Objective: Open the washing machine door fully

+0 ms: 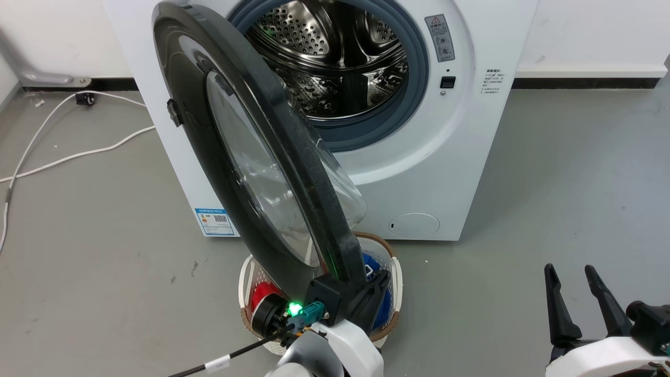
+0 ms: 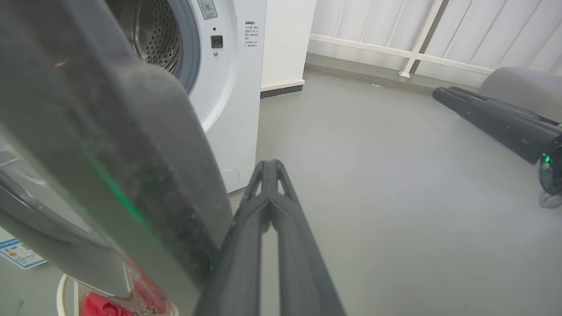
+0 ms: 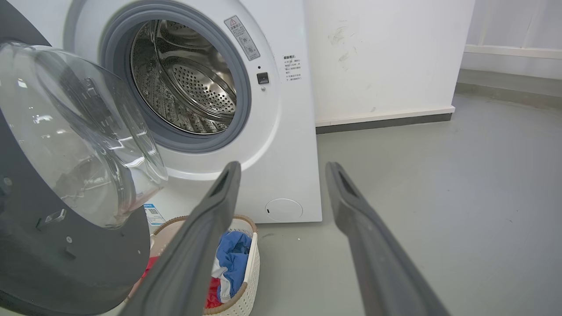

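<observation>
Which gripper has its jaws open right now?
The right gripper, jaws spread wide with floor showing between them; the left gripper has its jaws pressed together beside the black rim of the washing machine door.

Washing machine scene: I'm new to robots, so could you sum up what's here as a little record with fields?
Washing machine: white front-loader, steel drum exposed
Door: swung out partway, not yet fully open
Left pincer: shut, fingers pressed together beside the door's outer rim
Right pincer: open, holding nothing, off to the right
Laundry basket: white, on the floor under the door, red and blue clothes inside
</observation>
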You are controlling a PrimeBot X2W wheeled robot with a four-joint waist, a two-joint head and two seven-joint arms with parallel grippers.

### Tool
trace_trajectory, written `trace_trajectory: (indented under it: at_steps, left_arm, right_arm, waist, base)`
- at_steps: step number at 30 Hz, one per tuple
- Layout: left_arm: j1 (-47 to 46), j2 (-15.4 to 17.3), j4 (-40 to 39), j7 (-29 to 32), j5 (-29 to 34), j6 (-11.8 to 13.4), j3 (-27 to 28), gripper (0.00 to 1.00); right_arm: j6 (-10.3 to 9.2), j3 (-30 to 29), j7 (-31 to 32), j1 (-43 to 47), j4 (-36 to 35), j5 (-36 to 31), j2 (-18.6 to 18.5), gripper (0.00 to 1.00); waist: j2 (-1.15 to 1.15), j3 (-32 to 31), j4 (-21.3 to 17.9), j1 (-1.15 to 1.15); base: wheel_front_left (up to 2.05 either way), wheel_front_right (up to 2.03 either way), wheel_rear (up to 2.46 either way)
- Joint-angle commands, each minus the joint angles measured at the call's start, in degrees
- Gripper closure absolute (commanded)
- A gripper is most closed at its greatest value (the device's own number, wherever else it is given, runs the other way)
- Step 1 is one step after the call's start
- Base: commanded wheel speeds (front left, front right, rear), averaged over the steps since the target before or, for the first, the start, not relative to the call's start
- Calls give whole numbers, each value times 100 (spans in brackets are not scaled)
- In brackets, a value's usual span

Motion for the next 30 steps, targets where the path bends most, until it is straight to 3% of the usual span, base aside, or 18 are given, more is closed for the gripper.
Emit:
trace_trajectory:
  at_steps: [1, 13, 30]
  left_arm:
    - [-99, 24, 69, -50, -33, 65, 88, 100]
    - [217, 193, -75, -252, -58, 318, 217, 100]
    - [592, 344, -505, -471, -98, 573, 286, 100]
  right_arm:
    - [-2, 4, -23, -76, 25, 15, 16, 0]
    - [-2, -82, -104, -17, 186, 94, 16, 0]
    - [-2, -236, -175, -101, 180, 43, 14, 0]
  waist:
    - [0, -6, 7, 0]
    - [0, -15, 427, 0]
    - [0, 23, 1944, 0]
  base:
    - [0, 0, 0]
    - [0, 0, 0]
    - [0, 0, 0]
